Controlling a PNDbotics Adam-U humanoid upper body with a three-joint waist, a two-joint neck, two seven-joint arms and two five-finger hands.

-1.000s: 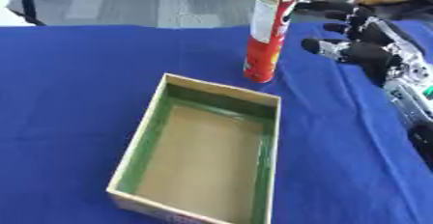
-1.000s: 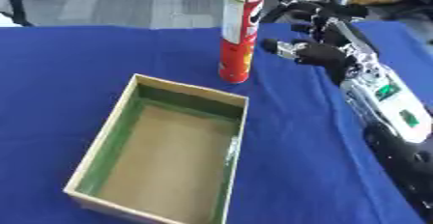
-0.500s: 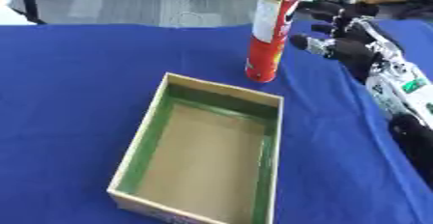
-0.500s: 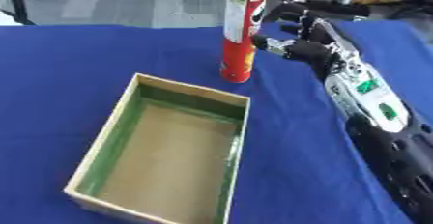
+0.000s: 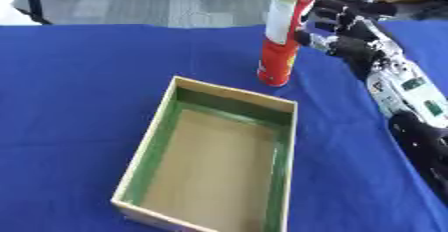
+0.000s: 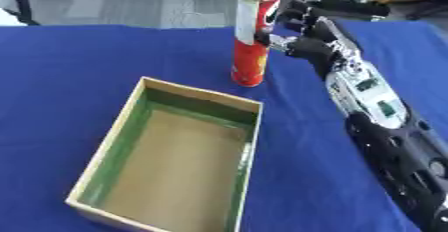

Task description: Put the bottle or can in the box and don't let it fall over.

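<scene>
A tall red and white snack can stands upright on the blue-covered surface, just beyond the far edge of an open cardboard box with green inner walls. The robot's right hand reaches in from the right side, level with the can's middle, its fingers spread open and holding nothing; whether any fingertip touches the can cannot be told. The left hand is not in view. To do the grasp well, the hand should probably wrap the can around its middle, with thumb and fingers on opposite sides, and close without nudging it sideways, since so tall and narrow a can would tip easily; it then needs lifting straight up, clear of the box wall, and setting down on its base inside. Compared with a second earlier, the right hand has moved closer to the can, while the can and box stand where they were
</scene>
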